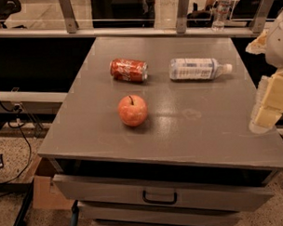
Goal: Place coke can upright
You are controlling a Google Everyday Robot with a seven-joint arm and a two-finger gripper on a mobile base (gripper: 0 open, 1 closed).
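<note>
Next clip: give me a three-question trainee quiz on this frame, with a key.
1. True or false: the coke can stands upright on the table.
2. In the picture, which lies to the right of the can? A) a mug B) the water bottle C) a bowl
3. Fill in: the gripper is at the picture's ____ edge, away from the can.

Key: 1 false, it lies on its side; 2 B; 3 right.
</note>
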